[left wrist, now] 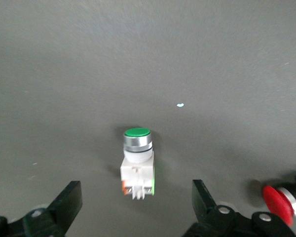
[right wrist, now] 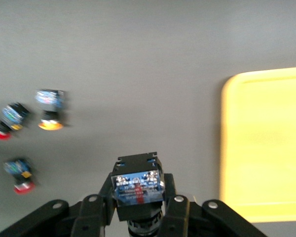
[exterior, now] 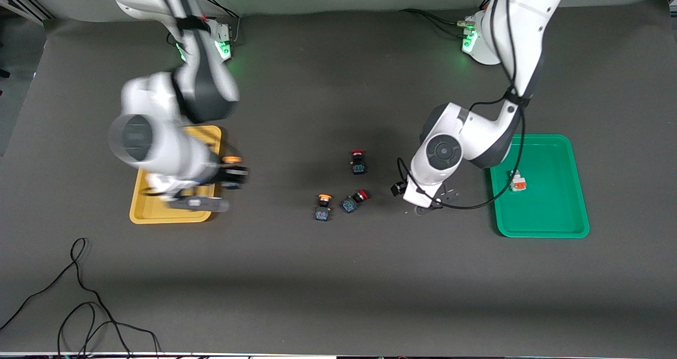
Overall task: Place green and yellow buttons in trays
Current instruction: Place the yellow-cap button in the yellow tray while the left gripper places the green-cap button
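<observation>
My right gripper [right wrist: 138,198] is shut on a yellow button [exterior: 232,169] with a black-blue body [right wrist: 137,187]. It hangs over the table just beside the mustard yellow tray [exterior: 142,211], whose rim [right wrist: 227,148] shows in the right wrist view. My left gripper [left wrist: 136,201] is open and low over a green button [left wrist: 137,158] with a white body, which stands on the table between the fingers [left wrist: 69,202] without touching them. In the front view the left hand [exterior: 423,190] hides that button. A white button with an orange mark [exterior: 518,182] lies in the green tray [exterior: 550,227]. Another yellow button [exterior: 323,206] lies mid-table.
Two red-capped black-blue buttons [exterior: 355,200] [exterior: 358,162] lie mid-table near the loose yellow one. One red cap [left wrist: 278,200] shows close to my left gripper. A black cable [exterior: 79,295] loops on the table near the front camera at the right arm's end.
</observation>
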